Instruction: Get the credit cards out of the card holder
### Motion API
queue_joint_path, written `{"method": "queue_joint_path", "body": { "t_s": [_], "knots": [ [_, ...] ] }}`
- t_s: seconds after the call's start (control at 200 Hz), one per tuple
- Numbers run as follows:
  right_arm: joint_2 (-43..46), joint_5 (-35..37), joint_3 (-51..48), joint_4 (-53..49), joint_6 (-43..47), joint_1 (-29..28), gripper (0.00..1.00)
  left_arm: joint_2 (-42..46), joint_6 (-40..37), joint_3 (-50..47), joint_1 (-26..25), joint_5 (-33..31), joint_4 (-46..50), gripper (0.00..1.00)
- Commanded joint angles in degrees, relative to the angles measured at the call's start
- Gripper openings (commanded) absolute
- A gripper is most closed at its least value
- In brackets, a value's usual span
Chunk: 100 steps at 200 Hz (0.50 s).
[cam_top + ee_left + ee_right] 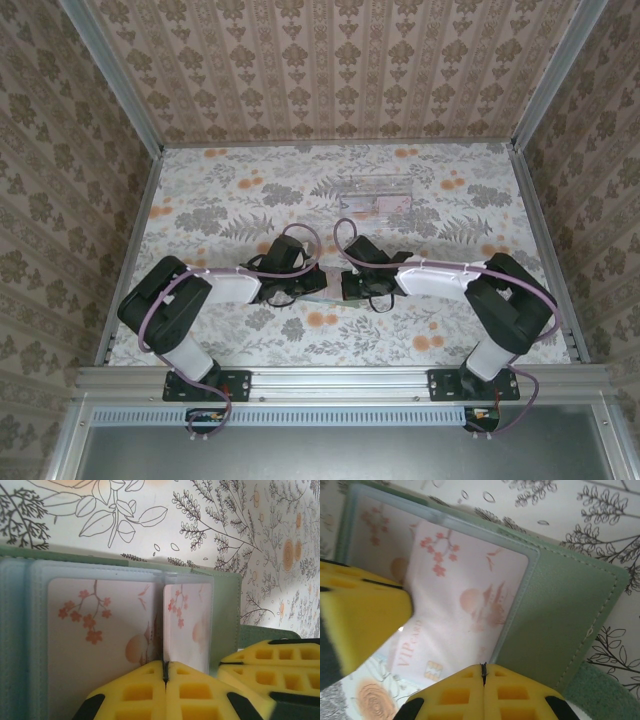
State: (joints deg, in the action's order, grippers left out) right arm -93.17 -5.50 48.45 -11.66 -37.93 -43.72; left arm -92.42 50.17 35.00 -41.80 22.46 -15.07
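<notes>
The card holder (322, 286) is a grey-green wallet lying open on the floral table between both arms. Its green cover (227, 610) (565, 615) frames clear slot pockets. A pale pink credit card (100, 630) (465, 595) with blossom print sits in a pocket, its chip end at the lower left in the right wrist view. A second pink panel (187, 625) shows beside it. My left gripper (165, 666) (310, 282) is shut, tips at the seam between the pockets. My right gripper (483, 667) (346, 284) is shut at the pocket's edge. The pocket's thin edge is between the right jaws.
A clear plastic tray (378, 195) stands at the back centre of the table. Patterned walls close in the left, right and far sides. The two grippers sit close together over the holder, the right one's fingers (270, 662) beside the left's.
</notes>
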Motion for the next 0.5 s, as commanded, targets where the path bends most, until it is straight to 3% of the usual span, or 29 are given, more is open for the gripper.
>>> {"method": "queue_joint_path", "body": {
  "t_s": [0.0, 0.495],
  "knots": [
    [2.81, -1.23, -0.79, 1.7, -0.83, -0.24, 0.03, -1.1, 0.36, 0.42, -0.49, -1.28, 0.49, 0.0],
    [-4.16, -0.89, -0.81, 0.51, -1.05, -0.25, 0.0, -0.41, -0.2, 0.33, -0.66, -1.58, 1.12, 0.03]
  ]
}}
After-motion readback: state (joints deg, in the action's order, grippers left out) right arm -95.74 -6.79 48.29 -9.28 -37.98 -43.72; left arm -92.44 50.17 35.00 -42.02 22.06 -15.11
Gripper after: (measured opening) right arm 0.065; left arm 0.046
